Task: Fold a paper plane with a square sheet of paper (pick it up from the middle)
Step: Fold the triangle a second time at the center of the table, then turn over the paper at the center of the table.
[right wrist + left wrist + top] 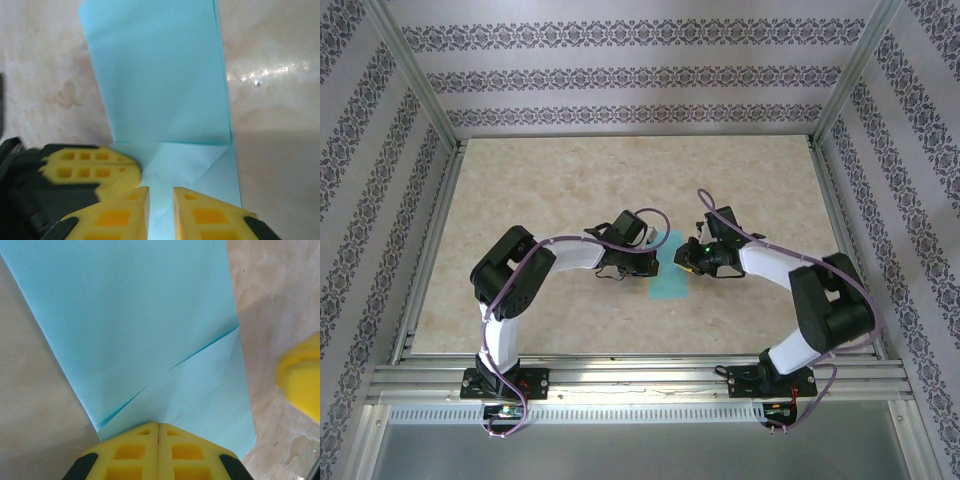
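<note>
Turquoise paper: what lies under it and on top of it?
The beige table lies under the paper; a folded corner flap lies on top. Its near edge is hidden by the shut left jaws.

The paper [140, 315] is turquoise, the table [540, 190] marbled beige.

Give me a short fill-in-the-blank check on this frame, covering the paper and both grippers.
1. In the top view the square sheet of paper lies between the two ____.
2. The left gripper has its yellow fingertips pressed together with no gap, so it is ____.
3. The right gripper shows a gap between its fingertips, so it is ____.
4. In the left wrist view a ____ crease crosses the square sheet of paper.
Missing words: grippers; shut; open; diagonal.
</note>
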Robot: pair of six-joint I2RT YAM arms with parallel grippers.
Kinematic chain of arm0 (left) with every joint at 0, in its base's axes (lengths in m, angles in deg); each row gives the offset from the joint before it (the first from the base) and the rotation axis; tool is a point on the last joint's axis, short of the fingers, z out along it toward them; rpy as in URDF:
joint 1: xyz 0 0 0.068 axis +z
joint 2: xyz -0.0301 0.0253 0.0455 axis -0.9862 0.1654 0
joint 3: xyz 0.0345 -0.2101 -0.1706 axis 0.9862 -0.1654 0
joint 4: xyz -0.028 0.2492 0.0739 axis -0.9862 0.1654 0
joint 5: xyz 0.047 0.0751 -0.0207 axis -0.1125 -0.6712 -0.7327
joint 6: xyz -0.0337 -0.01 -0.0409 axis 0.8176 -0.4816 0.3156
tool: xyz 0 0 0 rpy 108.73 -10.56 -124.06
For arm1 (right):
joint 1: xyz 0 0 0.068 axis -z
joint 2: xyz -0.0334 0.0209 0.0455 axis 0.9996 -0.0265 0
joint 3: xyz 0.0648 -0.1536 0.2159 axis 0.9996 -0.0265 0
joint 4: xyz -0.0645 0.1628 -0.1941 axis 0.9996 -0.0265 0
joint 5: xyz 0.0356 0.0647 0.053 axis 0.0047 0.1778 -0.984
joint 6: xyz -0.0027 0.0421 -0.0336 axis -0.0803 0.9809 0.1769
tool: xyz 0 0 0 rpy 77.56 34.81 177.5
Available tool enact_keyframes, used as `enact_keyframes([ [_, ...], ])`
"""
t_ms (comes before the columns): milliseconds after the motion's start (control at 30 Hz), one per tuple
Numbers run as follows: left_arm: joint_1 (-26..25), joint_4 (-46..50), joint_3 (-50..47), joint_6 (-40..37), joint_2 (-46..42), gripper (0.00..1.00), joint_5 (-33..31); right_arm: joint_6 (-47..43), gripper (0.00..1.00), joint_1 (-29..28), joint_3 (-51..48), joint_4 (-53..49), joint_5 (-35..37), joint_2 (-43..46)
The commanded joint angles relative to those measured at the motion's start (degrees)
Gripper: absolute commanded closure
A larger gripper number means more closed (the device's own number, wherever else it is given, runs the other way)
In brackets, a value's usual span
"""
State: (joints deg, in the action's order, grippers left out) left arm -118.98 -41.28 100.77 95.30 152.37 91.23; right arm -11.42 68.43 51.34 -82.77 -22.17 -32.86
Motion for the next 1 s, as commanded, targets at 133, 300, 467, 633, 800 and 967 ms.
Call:
enact_keyframes([
  [133, 0.3, 1.8, -3.3, 0.1, -0.8, 1.0, -0.4, 5.2, 0.78, -2.2, -6.8, -5.9, 3.0, 5.4],
  [300, 0.3, 0.6, -3.6, 0.8, -1.0, 1.0, 0.1, 5.3, 0.78, -3.1, -7.5, -5.8, 2.5, 5.2],
  [467, 0.3, 0.5, -3.5, 0.9, -0.8, 1.0, 0.5, 5.2, 0.77, -3.5, -7.0, -5.3, 2.5, 3.7],
  [633, 0.3, 0.1, -4.1, 1.1, -0.8, 1.0, 0.7, 5.0, 0.77, -3.9, -6.0, -5.0, 2.5, 1.7],
  [800, 0.3, -0.2, -4.4, 1.3, -0.9, 1.0, 0.8, 4.9, 0.77, -4.9, -4.4, -3.6, 2.0, 0.6],
  [967, 0.3, -0.5, -4.5, 1.4, -0.9, 1.0, 0.8, 4.6, 0.76, -5.5, -1.6, -3.0, 1.8, -1.1],
])
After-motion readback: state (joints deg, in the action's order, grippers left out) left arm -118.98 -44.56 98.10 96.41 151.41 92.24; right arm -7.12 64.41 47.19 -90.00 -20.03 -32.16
